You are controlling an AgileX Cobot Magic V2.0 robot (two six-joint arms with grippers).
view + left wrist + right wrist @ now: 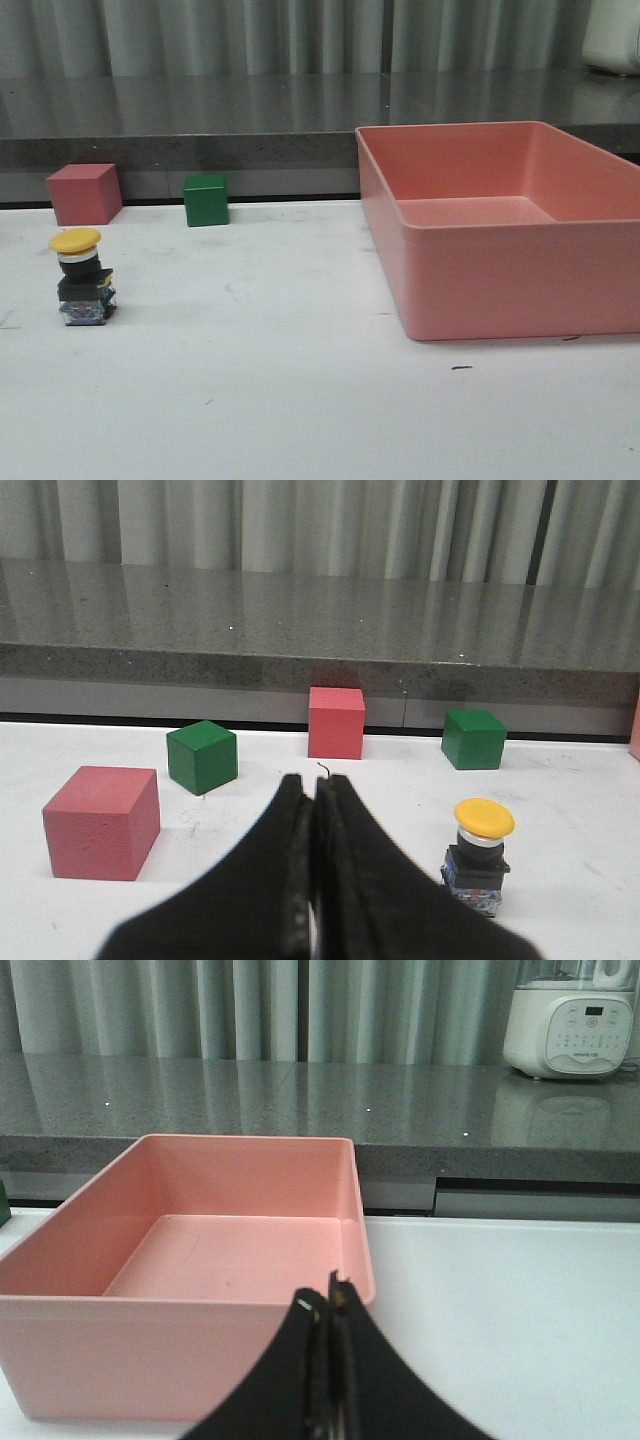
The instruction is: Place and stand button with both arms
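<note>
The button (82,277) stands upright on the white table at the left, yellow cap up, black body on a bluish base. It also shows in the left wrist view (479,855), to one side of my left gripper (312,785), which is shut and empty, well short of it. My right gripper (326,1300) is shut and empty, in front of the near wall of the pink bin (150,1350). Neither gripper shows in the front view.
A large pink bin (480,290) fills the right of the table. A pink cube (85,193) and a green cube (206,199) sit at the back left. The left wrist view shows two pink cubes (102,821) (336,721) and two green cubes (202,756) (473,738). A white appliance (569,1018) stands on the counter.
</note>
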